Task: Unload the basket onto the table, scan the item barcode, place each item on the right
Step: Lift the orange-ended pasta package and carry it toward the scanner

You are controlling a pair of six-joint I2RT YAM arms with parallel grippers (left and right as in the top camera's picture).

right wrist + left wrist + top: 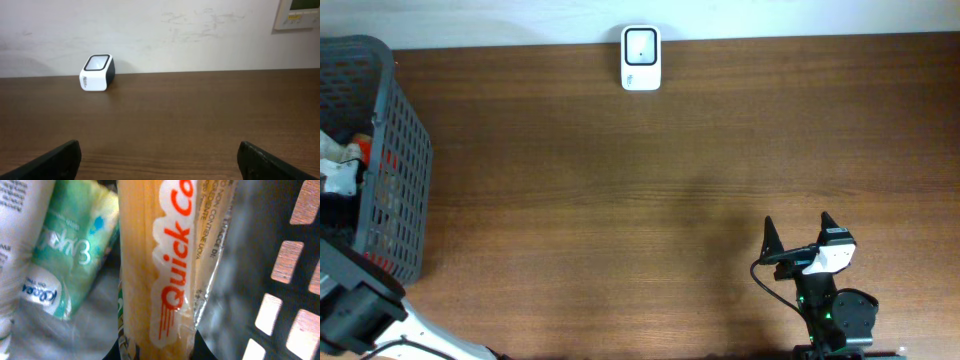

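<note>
I am holding the packet (160,275) down in the basket (250,270), my left fingers (200,350) sitting narrow against its two long sides. It is a long, slim sleeve of clear, glossy film with orange lettering, and pale straight pasta is showing through it. That film is looking slick, so I am judging that the packet could slide out of a light pinch, while a hard one could snap the brittle strands. A soft, crinkled green pack (75,255) is leaning just beside it and could be dragged up along with it. The basket's stiff grid wall is standing close on the other side, where a long packet could catch. No barcode is showing, so it may be facing the wrong way at the reader. Out over the smooth brown wood-grain counter (200,115), my right fingers (55,162) are hanging wide apart and holding nothing. The scanner (96,73), a small rounded white block with a dark window, is standing well apart at the far edge.
</note>
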